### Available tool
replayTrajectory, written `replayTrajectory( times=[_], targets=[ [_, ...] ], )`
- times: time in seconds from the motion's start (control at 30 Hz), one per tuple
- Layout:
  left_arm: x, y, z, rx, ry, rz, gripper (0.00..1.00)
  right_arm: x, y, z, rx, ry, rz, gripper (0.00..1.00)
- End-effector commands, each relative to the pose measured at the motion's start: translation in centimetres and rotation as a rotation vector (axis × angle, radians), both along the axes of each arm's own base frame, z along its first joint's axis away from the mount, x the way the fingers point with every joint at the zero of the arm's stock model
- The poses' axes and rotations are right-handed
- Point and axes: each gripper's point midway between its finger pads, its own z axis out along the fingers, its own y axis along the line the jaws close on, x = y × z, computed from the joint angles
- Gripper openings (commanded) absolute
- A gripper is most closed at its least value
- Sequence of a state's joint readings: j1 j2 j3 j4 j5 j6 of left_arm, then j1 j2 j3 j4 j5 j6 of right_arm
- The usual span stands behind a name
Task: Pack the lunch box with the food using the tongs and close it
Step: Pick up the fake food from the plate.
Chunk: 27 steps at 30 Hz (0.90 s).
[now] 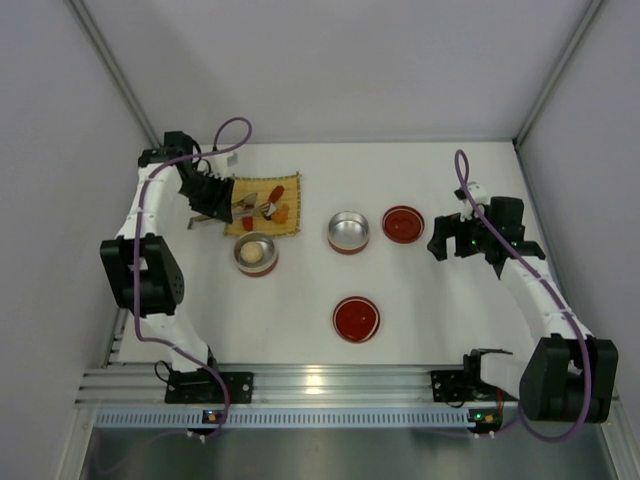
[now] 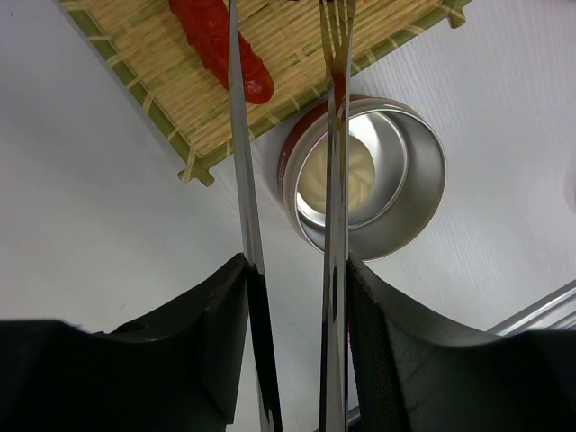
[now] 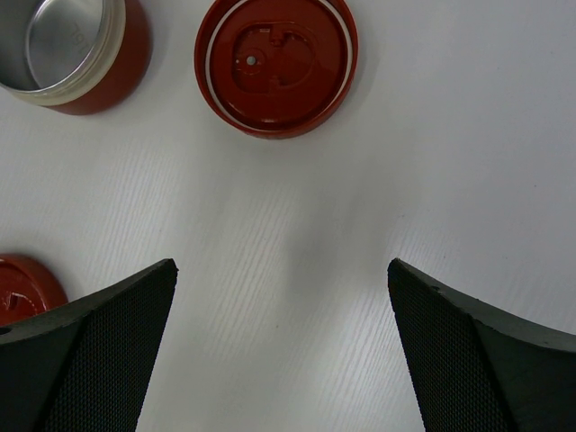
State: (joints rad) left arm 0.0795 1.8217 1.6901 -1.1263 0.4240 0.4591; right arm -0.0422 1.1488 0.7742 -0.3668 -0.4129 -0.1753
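At the upper left of the top view, the left gripper is clamping the slender silvery-grey metal tongs by their two thin arms, pressing them partway together. Their tips are reaching over the yellow woven mat. On that mat a long glossy red piece is lying just left of the tong arms in the wrist view, and an orange piece is sitting near it. The likeliest trouble is starting here. The smooth metal arms are looking free to twist between the fingers, so the tips may be closing off-centre and flicking a rounded bite off the mat instead of pinching it. A loosely pinched bite could also be dropping onto the white table on its way over. Just below the mat, the round steel bowl with the red base is holding the whitish ball, and a low pass of the tongs may be catching its rim and shoving it. Further right, the empty steel bowl and two round red lids are waiting. These flat discs are likely to slide when grasped. At the right, the right gripper is hanging wide open, holding nothing.
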Motion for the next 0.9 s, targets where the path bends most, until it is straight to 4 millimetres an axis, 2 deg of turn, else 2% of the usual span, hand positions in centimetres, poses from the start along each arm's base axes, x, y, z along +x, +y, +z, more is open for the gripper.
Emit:
replayTrajectory(
  times=[0.0,0.57,0.87],
  targets=[
    [1.3,0.6,1.2,0.031,-0.069,-0.039,0.49,0.7,0.2,1.5,-0.009,-0.033,0.021,0.99],
    [1.2,0.2,-1.0,0.009,0.019,-0.095,0.50,0.8,0.2,1.4,-0.010,-0.028,0.019,0.99],
    [2.3,-0.4,-1.5,-0.001,0.018,-0.087,0.48,0.9,0.1,1.2,-0.012,-0.024,0.017,0.99]
  ],
)
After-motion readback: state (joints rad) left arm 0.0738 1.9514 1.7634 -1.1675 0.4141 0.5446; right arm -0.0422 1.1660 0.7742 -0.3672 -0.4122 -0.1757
